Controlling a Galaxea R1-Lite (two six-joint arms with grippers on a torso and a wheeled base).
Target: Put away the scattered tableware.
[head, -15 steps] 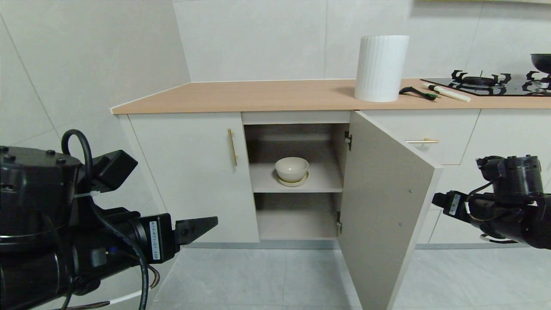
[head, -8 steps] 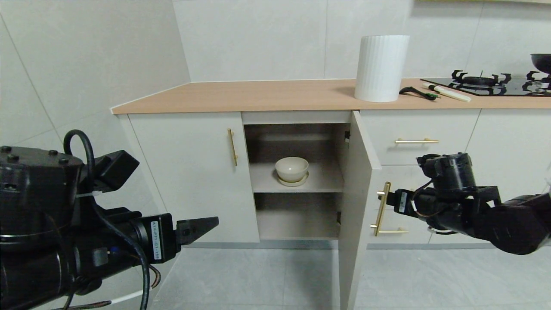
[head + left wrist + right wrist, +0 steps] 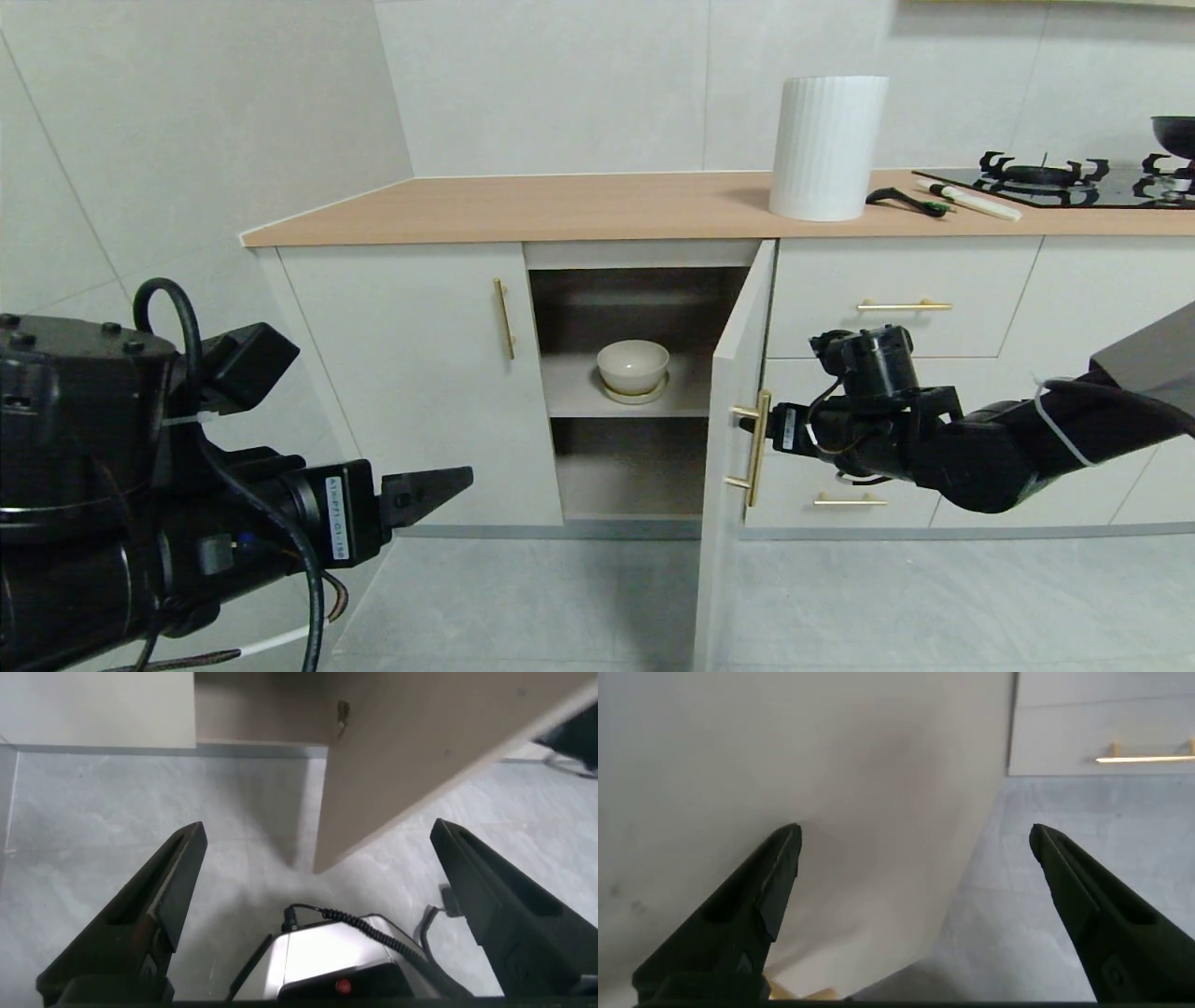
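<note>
The wooden counter (image 3: 560, 210) runs above a pale cabinet (image 3: 411, 373) whose door (image 3: 733, 523) stands partly open, swung out into the room. The right gripper (image 3: 750, 426) is at the door's outer face beside the gold handle (image 3: 758, 446), fingers spread wide with nothing between them (whether it touches the handle is hard to tell). The left gripper (image 3: 437, 489) hangs low, well left of the opening, above the grey floor (image 3: 560, 597), equally wide and empty. The bowl (image 3: 633, 364) sits on a saucer (image 3: 635, 396) on the middle shelf, beyond the door from the right gripper and well apart from both grippers. The door's edge hides the shelf's right end. On the counter stand a white ribbed canister (image 3: 826, 147), two small utensils (image 3: 938, 199) beside it, and a stove (image 3: 1064, 182) to the right.
</note>
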